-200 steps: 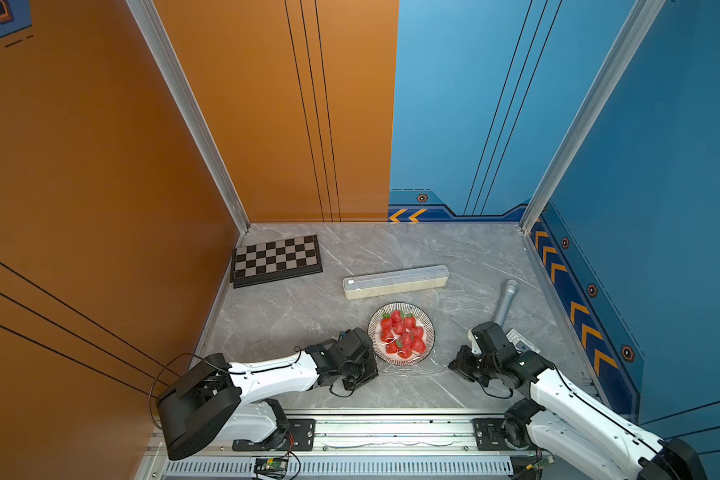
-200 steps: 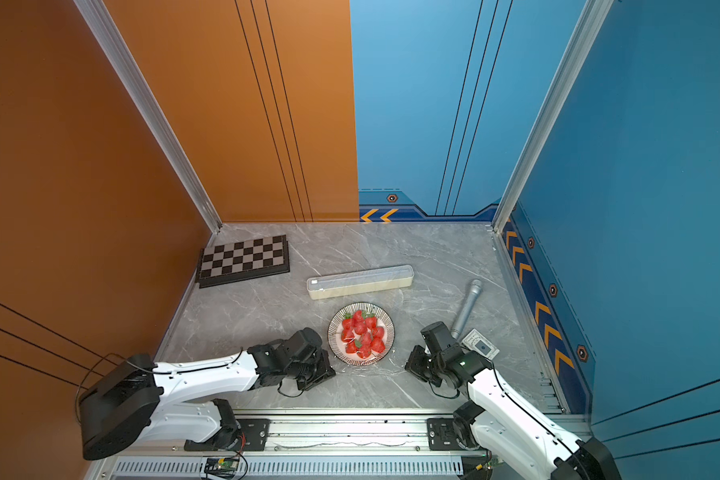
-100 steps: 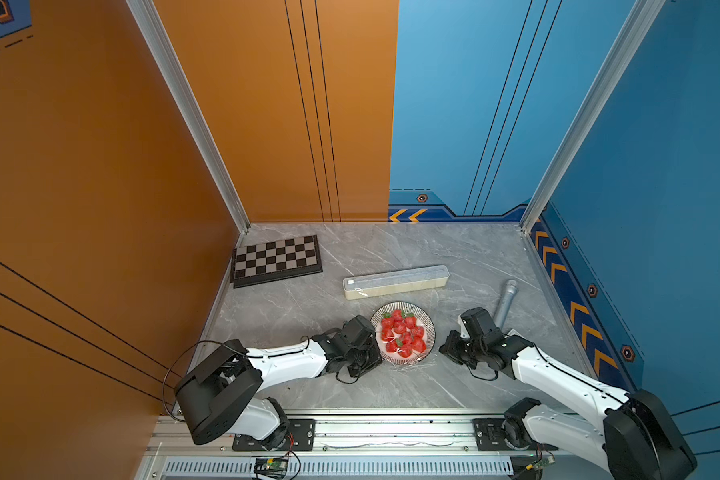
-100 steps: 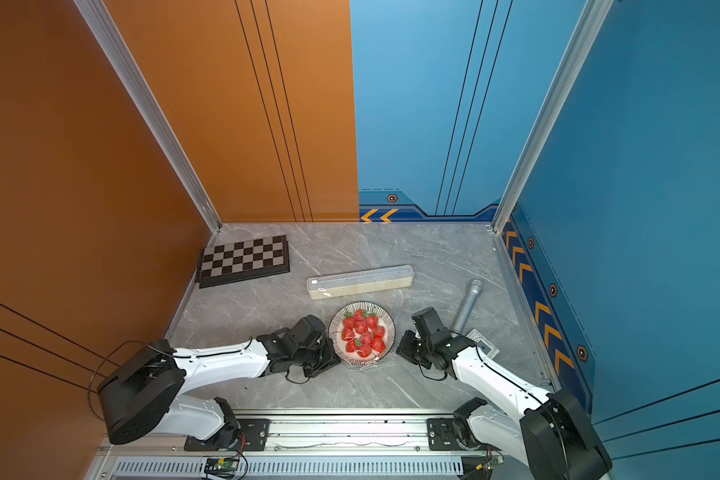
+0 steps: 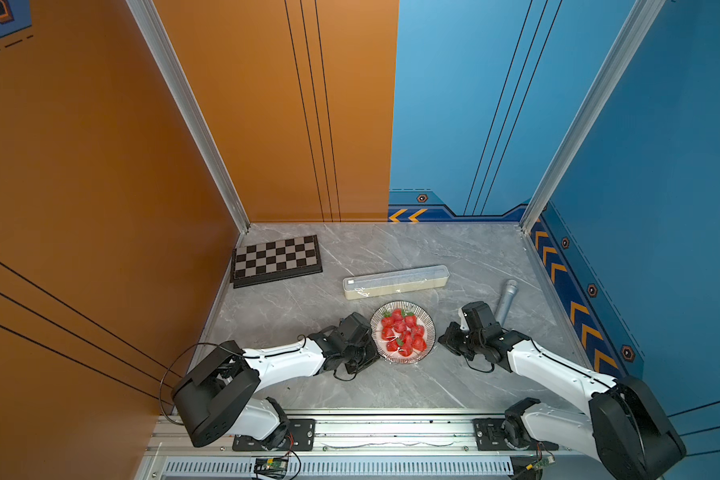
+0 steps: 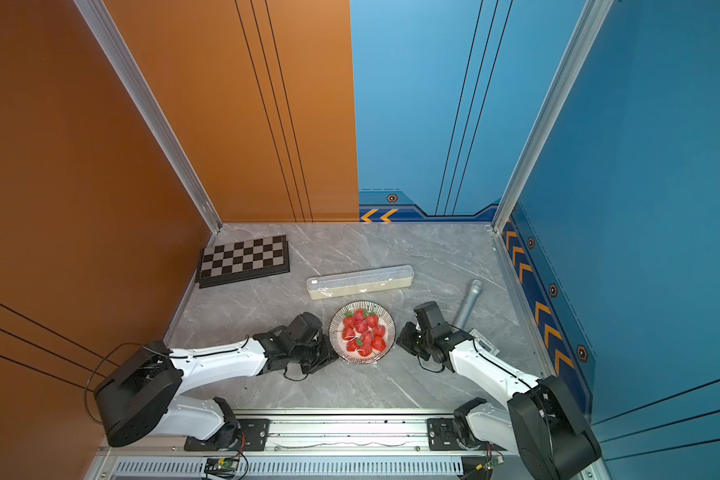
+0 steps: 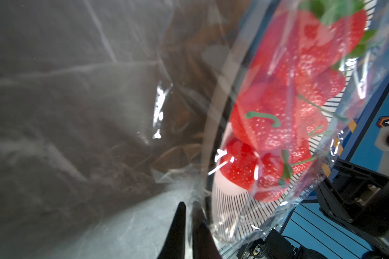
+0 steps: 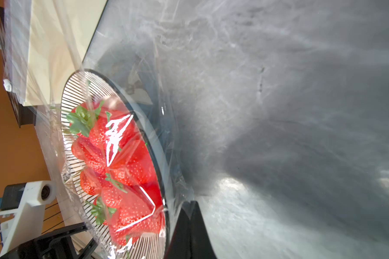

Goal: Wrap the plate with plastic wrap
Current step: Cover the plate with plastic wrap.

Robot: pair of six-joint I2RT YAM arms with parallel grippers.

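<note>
The plate with the black-striped rim holds red strawberries near the table's front, also seen in the second top view. Glossy plastic wrap lies crinkled over the fruit and hangs past the rim. My left gripper is low at the plate's left edge. In the left wrist view its jaws stand a narrow slit apart, with the film's edge at the tips. My right gripper is at the plate's right edge, and its jaws are pressed together on the film's edge.
The cream dispenser box lies just behind the plate. A chequered board sits at the back left and a grey cylinder lies behind the right arm. A small white device shows beside that arm.
Both grippers have moved back from the plate's front corners to its left and right sides. The left jaws have parted slightly.
</note>
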